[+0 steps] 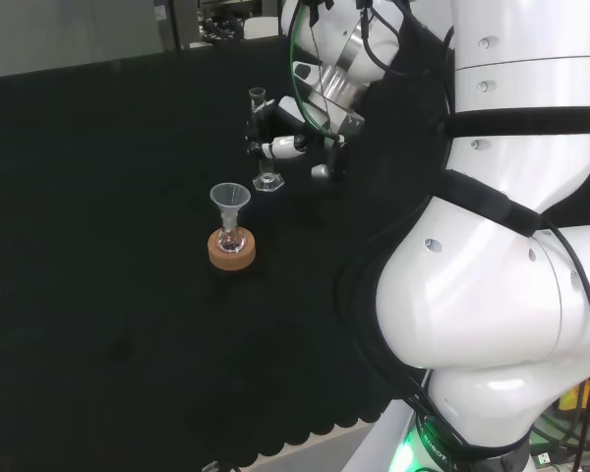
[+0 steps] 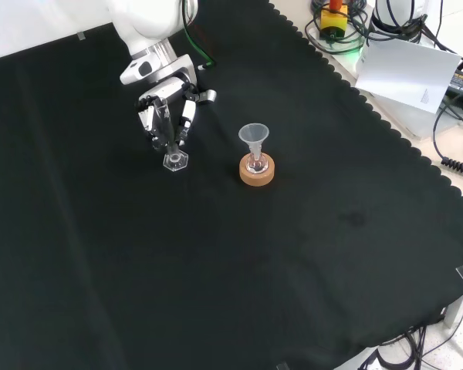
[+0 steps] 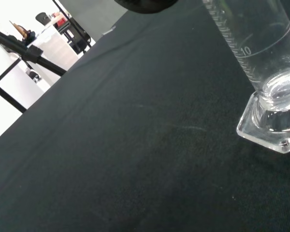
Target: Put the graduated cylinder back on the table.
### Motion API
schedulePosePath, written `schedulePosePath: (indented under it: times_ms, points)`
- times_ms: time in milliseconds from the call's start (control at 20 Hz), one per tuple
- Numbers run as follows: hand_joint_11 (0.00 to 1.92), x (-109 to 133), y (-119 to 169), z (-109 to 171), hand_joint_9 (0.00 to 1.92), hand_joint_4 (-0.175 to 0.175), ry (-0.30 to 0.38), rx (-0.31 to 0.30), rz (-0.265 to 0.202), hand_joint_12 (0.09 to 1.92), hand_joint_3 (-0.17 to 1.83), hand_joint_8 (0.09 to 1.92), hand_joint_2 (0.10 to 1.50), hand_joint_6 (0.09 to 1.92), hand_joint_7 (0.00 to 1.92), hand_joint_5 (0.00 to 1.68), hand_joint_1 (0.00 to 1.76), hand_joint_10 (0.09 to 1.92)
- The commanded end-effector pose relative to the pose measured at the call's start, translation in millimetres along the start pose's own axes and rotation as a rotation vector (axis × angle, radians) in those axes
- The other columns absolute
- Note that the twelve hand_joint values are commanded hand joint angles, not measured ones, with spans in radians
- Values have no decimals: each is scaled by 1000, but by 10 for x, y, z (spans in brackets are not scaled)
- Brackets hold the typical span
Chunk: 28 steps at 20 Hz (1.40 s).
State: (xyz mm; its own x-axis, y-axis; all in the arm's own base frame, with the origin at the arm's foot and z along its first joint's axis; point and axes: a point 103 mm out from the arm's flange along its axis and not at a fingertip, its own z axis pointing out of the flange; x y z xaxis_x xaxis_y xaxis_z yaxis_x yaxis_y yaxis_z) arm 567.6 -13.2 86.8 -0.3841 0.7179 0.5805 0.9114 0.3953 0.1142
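Head view first: I see the hand (image 1: 275,138) wrapped around the graduated cylinder (image 1: 263,138), fingers curled about its middle, with the tube standing upright and its hexagonal foot at or just above the black cloth (image 1: 98,295), toward the bench's far edge. Its long axis is vertical, so I judge that only a straight lowering and a release remain; whether the foot already touches the cloth I cannot tell from here. Nearer the bench's middle a funnel (image 1: 230,197) sits in a small flask on a cork ring (image 1: 232,250), apart from the cylinder. Front view: the hand (image 2: 167,112) comes down from the bench's far edge, fingers closed on the tube, foot (image 2: 174,161) below them, and the cork ring (image 2: 257,170) near on the right. Wrist view: the cylinder's (image 3: 261,63) foot looks to be still a little above the cloth, though clear glass makes contact hard to confirm.
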Motion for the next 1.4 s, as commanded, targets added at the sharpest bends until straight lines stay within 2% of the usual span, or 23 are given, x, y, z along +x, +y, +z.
schedulePosePath:
  times_ms: [50,350,650,900,1050,1250,1400]
  points:
    - [1374,-31,-49,42,1518,-99,1,-11,-1,617,8,284,1112,1003,1307,993,1130,87]
    - [1364,-35,-92,75,1505,-98,-32,-2,-10,622,11,276,1117,1022,1294,981,1127,87]
    - [1321,-40,-113,133,1460,-94,-20,7,-13,653,13,280,1131,1068,1240,948,1116,87]
    - [1242,-72,-145,130,1377,-82,5,16,-10,766,3,467,1162,1141,1045,893,1094,87]
    - [1189,-102,-171,91,1353,-52,29,10,-7,812,1,558,1164,1148,964,887,1078,87]
    - [1079,-107,-184,62,1318,14,34,22,-11,897,1,625,1165,1160,857,877,1045,87]
    - [976,-98,-185,55,1259,-16,22,23,-8,962,-44,628,1117,867,805,811,1018,87]
